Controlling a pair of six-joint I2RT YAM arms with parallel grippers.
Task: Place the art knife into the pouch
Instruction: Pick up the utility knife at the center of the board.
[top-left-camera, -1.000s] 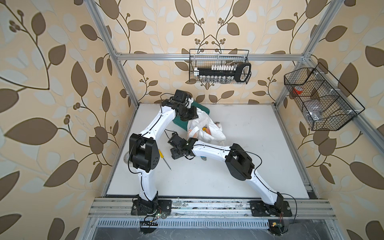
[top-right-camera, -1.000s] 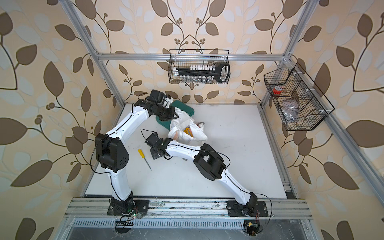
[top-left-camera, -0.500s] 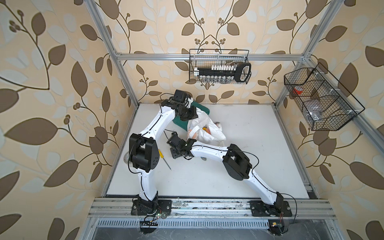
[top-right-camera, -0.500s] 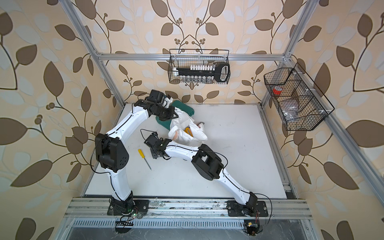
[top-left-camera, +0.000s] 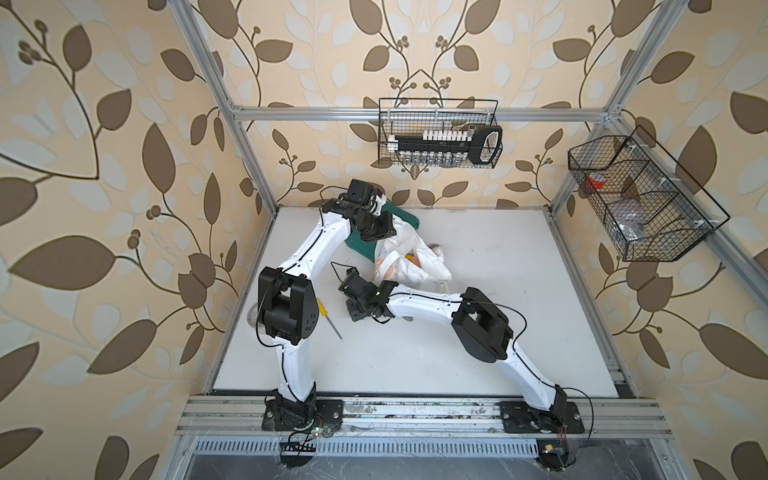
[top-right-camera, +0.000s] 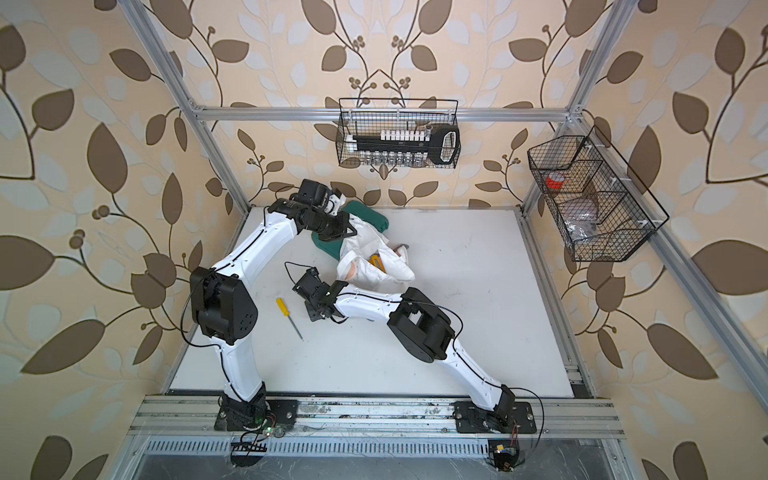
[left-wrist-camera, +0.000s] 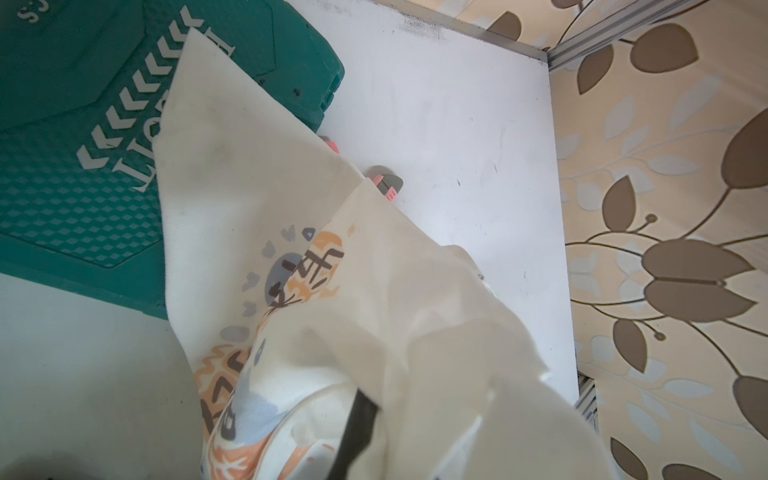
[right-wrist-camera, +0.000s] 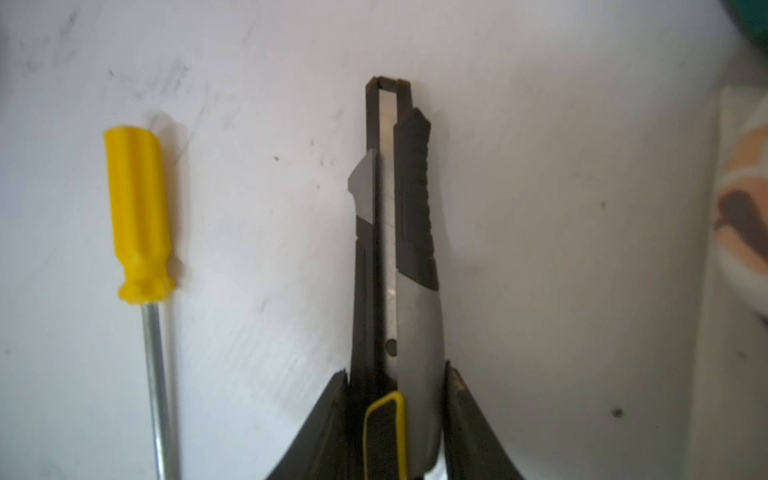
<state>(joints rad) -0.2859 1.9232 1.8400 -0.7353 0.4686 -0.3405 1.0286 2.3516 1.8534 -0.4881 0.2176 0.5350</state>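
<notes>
Beige walls (top-left-camera: 104, 374) with brown leaf wallpaper and an aluminium frame (top-left-camera: 311, 111) surround the white counter (top-left-camera: 415, 365), and two black wire baskets (top-left-camera: 384, 137) hang on them in soft, even light.

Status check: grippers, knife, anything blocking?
Left gripper shut on pouch cloth, lifted. Right gripper shut on art knife, knife on table. Yellow screwdriver beside it, not touching.

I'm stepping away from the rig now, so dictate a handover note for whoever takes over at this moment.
The left tool is shut on the pouch, holding its cloth up by the green case.
The right tool has its jaws pressed on both sides of the art knife, low at the table.
Done: pouch held, knife gripped.
To do: lift the knife, put it into the pouch, release.
</notes>
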